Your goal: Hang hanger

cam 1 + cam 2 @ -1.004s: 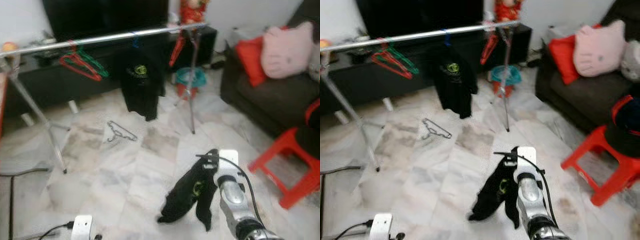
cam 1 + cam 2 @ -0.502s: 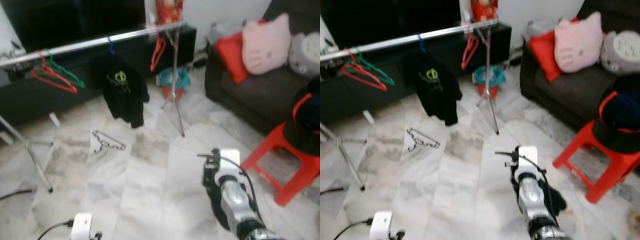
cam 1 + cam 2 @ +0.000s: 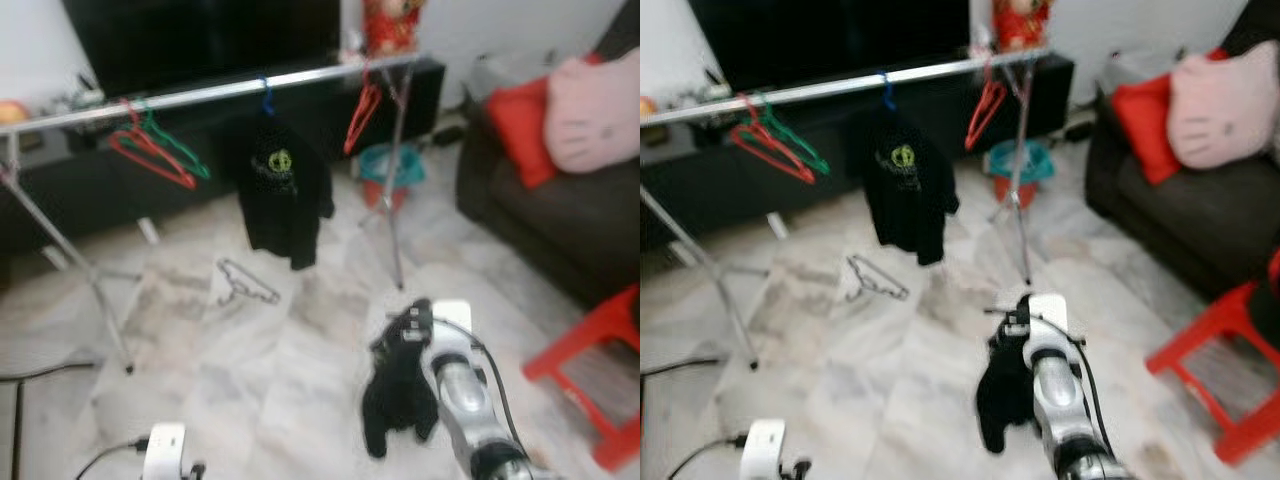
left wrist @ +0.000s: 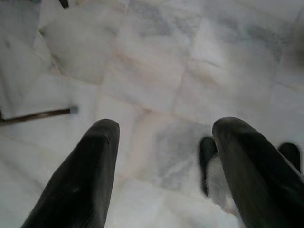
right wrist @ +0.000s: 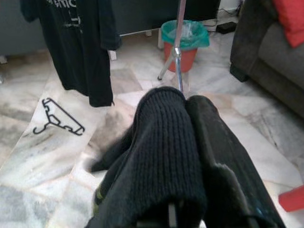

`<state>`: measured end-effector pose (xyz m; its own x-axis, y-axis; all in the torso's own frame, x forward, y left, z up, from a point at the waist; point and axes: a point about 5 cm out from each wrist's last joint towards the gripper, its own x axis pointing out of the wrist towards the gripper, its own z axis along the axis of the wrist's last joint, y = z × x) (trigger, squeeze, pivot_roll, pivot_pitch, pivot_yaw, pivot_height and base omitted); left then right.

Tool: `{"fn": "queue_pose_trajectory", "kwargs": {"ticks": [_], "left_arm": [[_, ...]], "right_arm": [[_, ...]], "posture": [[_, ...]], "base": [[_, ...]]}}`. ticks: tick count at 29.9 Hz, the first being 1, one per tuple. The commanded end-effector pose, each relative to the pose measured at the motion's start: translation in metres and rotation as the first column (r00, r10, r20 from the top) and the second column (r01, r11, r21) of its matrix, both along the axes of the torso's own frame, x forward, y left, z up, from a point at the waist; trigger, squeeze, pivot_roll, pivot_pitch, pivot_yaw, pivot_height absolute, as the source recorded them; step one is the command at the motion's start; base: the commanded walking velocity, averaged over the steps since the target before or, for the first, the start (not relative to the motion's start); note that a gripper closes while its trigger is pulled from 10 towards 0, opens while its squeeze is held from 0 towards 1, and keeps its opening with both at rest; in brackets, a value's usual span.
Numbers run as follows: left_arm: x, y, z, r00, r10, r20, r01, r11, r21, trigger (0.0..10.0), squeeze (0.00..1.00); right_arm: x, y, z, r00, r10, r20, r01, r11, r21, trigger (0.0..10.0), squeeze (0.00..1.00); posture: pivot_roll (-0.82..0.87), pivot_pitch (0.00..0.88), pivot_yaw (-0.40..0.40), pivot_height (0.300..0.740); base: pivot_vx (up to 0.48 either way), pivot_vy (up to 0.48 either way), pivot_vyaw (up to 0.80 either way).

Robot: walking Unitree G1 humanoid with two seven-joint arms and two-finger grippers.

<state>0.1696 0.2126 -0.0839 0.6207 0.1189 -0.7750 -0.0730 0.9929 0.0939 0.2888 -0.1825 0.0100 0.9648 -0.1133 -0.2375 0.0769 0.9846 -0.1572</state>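
Note:
A silver rail (image 3: 230, 88) spans the clothes rack; on it hang red and green hangers (image 3: 152, 152), a black T-shirt (image 3: 287, 188) on a blue hanger, and a red hanger (image 3: 362, 112). A bare wire hanger (image 3: 245, 283) lies on the marble floor below the shirt, also in the right wrist view as the wire hanger (image 5: 57, 122). My right gripper (image 3: 408, 335) is low in front of me, shut on a black garment (image 3: 398, 392) that dangles from it and drapes over its fingers (image 5: 166, 156). My left gripper (image 4: 161, 156) hangs open over bare floor.
A dark sofa (image 3: 560, 220) with a red cushion (image 3: 520, 130) and a pink plush pillow (image 3: 595, 110) lines the right side. A red stool (image 3: 590, 385) stands near my right arm. A teal-lined bin (image 3: 385, 165) sits by the rack's leg (image 3: 395, 200). A cable (image 3: 40, 372) lies at left.
The head view swung right and then back left. The black garment swung with my right gripper and now hangs bunched to the left of the arm.

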Motion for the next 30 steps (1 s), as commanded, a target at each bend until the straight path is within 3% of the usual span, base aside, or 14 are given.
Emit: {"fn": "queue_pose_trajectory", "kwargs": {"ticks": [1, 11, 18, 30], "left_arm": [[0.0, 0.008, 0.0017, 1.0, 0.01, 0.004, -0.01, 1.0, 0.019, 10.0, 0.0], [-0.0018, 0.0076, 0.0008, 1.0, 0.011, 0.0, -0.011, 1.0, 0.017, 10.0, 0.0], [-0.0022, 0.0074, 0.0006, 1.0, 0.014, -0.001, -0.014, 1.0, 0.016, 10.0, 0.0], [-0.001, 0.0078, 0.0012, 1.0, 0.017, 0.003, -0.017, 1.0, 0.017, 10.0, 0.0]], "right_arm": [[0.0073, 0.0061, 0.0086, 0.999, 0.013, 0.046, -0.014, 1.0, 0.017, 10.0, 0.0], [0.0057, 0.0059, 0.0067, 0.999, 0.024, 0.037, -0.024, 1.0, 0.001, 10.0, 0.0], [0.0054, 0.0089, 0.0064, 0.998, 0.042, 0.038, -0.042, 0.999, -0.001, 10.0, 0.0], [0.0066, 0.0087, 0.0074, 0.999, 0.032, 0.04, -0.032, 0.999, 0.009, 10.0, 0.0]], "posture": [[-0.06, 0.0, 0.028, 0.736], [-0.07, 0.0, 0.025, 0.736], [-0.07, 0.0, 0.022, 0.736], [-0.06, 0.0, 0.024, 0.736]], "base": [[0.27, 0.0, 0.0], [0.275, 0.0, 0.0], [0.274, 0.0, 0.69], [0.275, 0.0, 0.0]]}}
